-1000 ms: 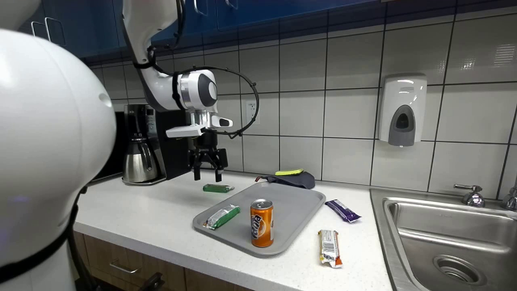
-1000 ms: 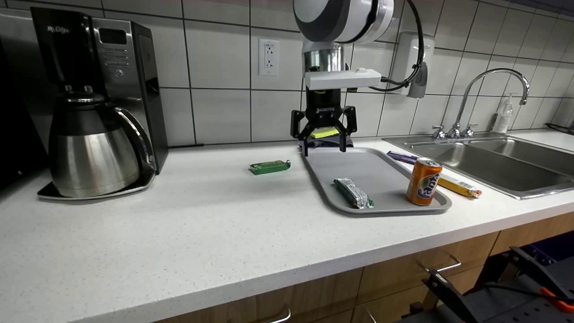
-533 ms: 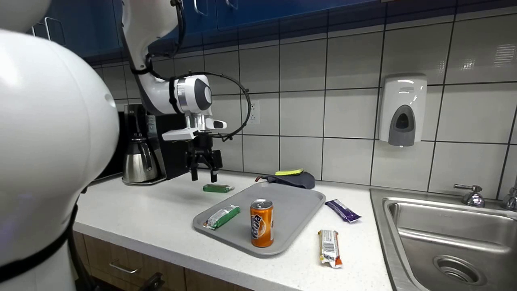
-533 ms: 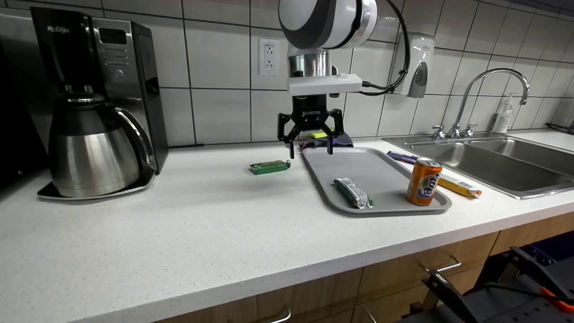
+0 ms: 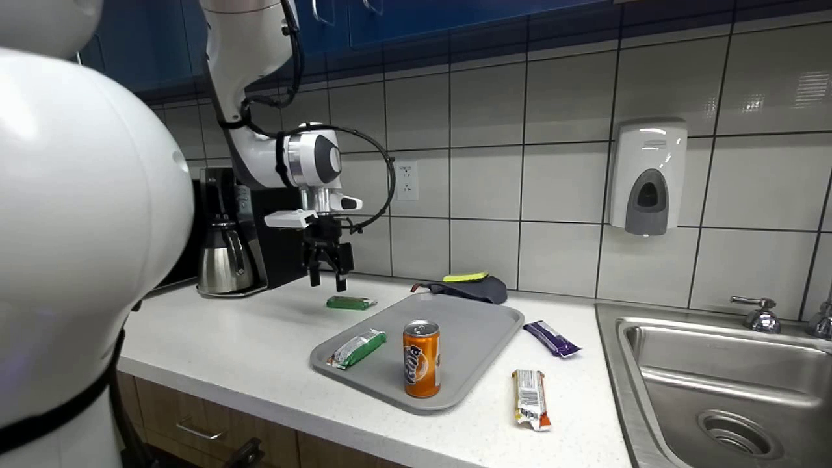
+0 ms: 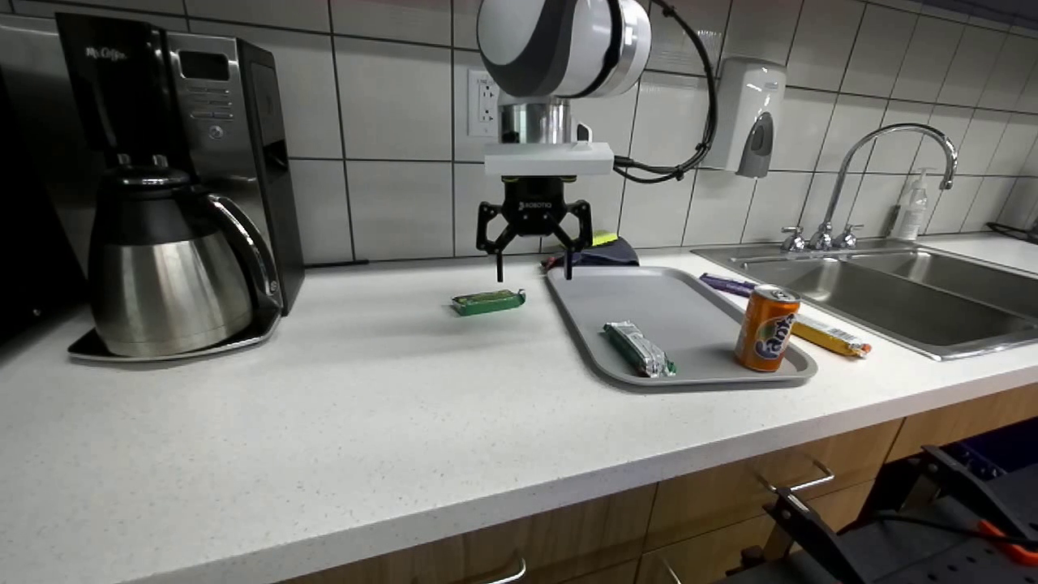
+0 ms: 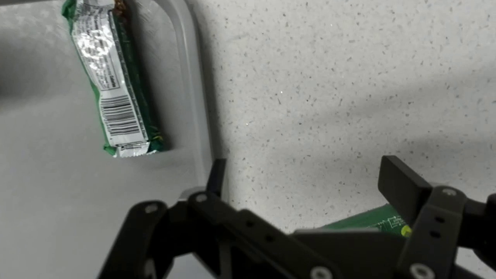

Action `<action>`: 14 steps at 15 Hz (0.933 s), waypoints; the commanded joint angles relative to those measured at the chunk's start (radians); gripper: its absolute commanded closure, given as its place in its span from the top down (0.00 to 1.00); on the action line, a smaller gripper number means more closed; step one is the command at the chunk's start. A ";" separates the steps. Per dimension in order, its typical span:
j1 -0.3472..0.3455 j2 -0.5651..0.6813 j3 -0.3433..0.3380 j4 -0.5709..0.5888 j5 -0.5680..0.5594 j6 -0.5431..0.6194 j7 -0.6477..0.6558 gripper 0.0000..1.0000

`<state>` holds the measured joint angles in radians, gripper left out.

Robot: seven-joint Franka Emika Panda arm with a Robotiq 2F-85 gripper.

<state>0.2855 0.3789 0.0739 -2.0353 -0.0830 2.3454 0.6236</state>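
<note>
Room to pass lies between the boxy black-and-steel coffee maker (image 6: pixel 219 146) and rectangular grey tray (image 6: pixel 649 300); a slim green-wrapped bar (image 6: pixel 487 302) intrudes

Gripper (image 6: pixel 534 274): we read "ROBOTIQ" above the fingers (image 6: pixel 569 264)
Coffee maker (image 6: pixel 215 154): "Mr. Coffee", well apart from them
Can (image 6: pixel 767 328): "Fanta", also well apart
Bar (image 7: pixel 111 77): barcode, lower than them

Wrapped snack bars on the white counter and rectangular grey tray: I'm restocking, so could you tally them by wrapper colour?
Green: 2 (green-and-silver wrapped bar on the grey tray, green wrapped bar on the white counter)
Purple: 1 (purple wrapped bar)
Yellow: 1 (yellow-and-orange wrapped bar)
Total: 4
</note>
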 commanded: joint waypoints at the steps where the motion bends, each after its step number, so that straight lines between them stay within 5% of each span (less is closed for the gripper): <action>1: 0.013 0.080 -0.018 0.085 0.009 0.023 0.064 1.00; 14: 0.059 0.294 -0.065 0.322 0.026 0.049 0.234 1.00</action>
<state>0.3248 0.6257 0.0269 -1.7824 -0.0763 2.3959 0.8070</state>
